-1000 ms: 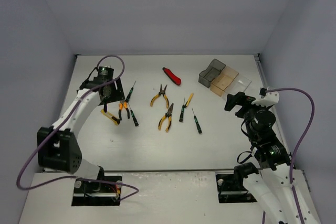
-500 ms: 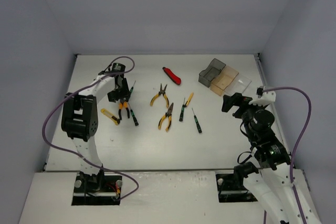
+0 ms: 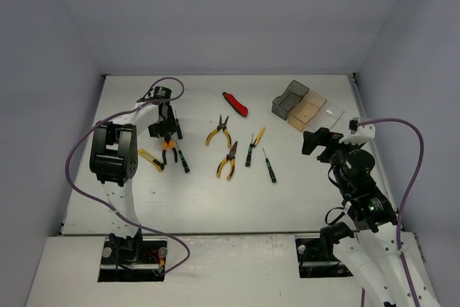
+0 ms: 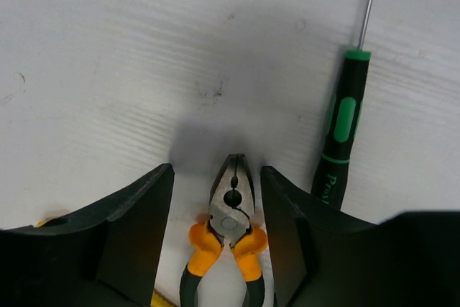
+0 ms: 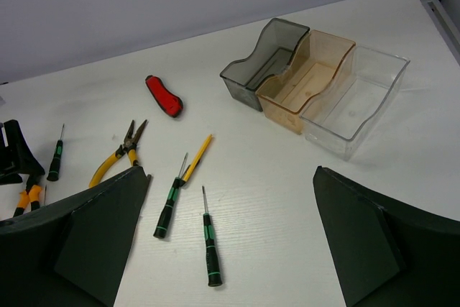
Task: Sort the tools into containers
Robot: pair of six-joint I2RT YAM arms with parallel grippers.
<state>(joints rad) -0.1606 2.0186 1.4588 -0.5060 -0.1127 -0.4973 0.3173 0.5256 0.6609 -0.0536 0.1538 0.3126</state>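
Two fingers of your left hand (image 4: 215, 174) have just come down, partly open, one on each side of the orange pliers (image 4: 230, 213) lying on the tabletop (image 4: 108, 48) beside a green-marked screwdriver (image 4: 341, 127). They are not squeezing yet. Your right hand (image 3: 320, 140) waits open, near the three bins (image 5: 316, 62). No tool is in a bin, so sorting is only starting.

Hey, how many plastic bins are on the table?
3, side by side at far right: dark grey bin, tan bin in the middle, clear bin. None looks hidden.
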